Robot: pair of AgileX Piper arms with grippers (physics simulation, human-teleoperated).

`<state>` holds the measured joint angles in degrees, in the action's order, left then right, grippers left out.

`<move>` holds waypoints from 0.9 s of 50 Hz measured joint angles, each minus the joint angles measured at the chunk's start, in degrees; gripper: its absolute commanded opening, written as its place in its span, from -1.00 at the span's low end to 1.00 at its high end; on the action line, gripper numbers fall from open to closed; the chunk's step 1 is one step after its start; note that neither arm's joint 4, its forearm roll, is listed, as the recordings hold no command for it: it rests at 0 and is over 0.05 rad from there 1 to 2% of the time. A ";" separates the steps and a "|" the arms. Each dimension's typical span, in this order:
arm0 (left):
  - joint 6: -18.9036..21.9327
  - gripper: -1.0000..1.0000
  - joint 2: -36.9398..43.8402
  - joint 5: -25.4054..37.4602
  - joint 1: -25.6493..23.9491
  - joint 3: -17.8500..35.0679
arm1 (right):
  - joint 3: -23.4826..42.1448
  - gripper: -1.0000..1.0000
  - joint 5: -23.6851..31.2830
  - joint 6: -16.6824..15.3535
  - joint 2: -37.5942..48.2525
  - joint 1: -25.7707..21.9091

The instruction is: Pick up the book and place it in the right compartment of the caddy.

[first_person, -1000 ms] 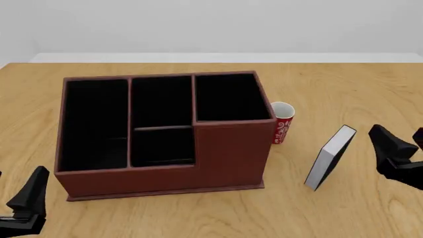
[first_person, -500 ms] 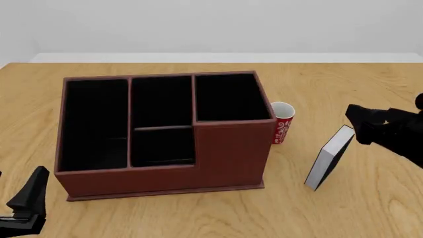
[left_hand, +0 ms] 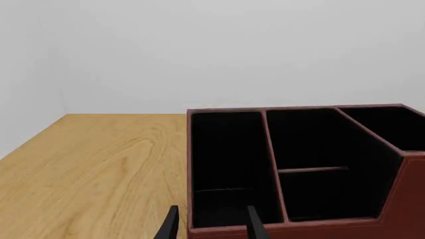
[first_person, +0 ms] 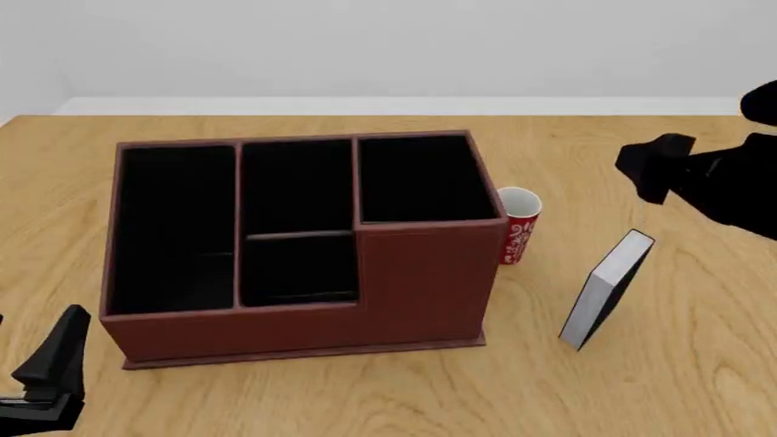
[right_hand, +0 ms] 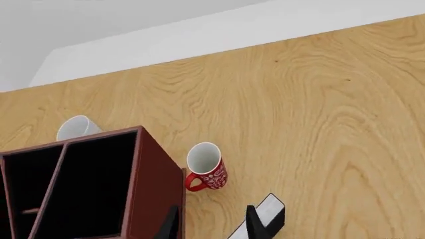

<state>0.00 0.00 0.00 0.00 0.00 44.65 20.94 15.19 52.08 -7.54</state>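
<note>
A large reddish-brown, leather-look rectangular caddy (first_person: 297, 246) with black lining and a stepped front wall stands on the light wooden surface (first_person: 631, 382), left of centre in the front view. Its right compartment (first_person: 416, 177), the roughly square section behind the tallest part of the front wall, holds nothing visible; a long narrow section runs along the caddy's left side, with two small divided sections between them. A small red-and-white patterned cup (first_person: 519, 224) stands upright just beside the caddy's right wall. A thin black hardcover book (first_person: 606, 289) with white page edges stands on edge on the surface, leaning to the right, to the right of the caddy and cup and apart from both. The right pincer (first_person: 643, 169) hangs above the surface, beyond the book and clear of it; in the right wrist view its two dark fingers (right_hand: 252, 219) stand apart with nothing between them, and the book's top (right_hand: 264, 216) and the cup (right_hand: 204, 167) lie below, with a second pale cup (right_hand: 76, 127) showing past the caddy's far side. The left pincer (first_person: 49, 364) sits low at the near left corner, near the caddy's front left corner but not touching it; in the left wrist view its fingers (left_hand: 254, 226) are parted and empty, pointing toward the caddy's long narrow section (left_hand: 226, 164).
</note>
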 measured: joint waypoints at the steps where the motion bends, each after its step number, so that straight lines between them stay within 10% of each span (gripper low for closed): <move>1: 0.00 1.00 0.00 0.00 0.00 0.00 | 0.45 1.00 0.33 0.32 0.30 0.02; 45: 0.00 1.00 0.00 0.00 0.00 0.00 | 6.41 1.00 8.19 9.50 7.22 4.56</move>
<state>0.00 0.00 0.00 0.00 0.00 51.06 29.13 24.69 59.30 -2.97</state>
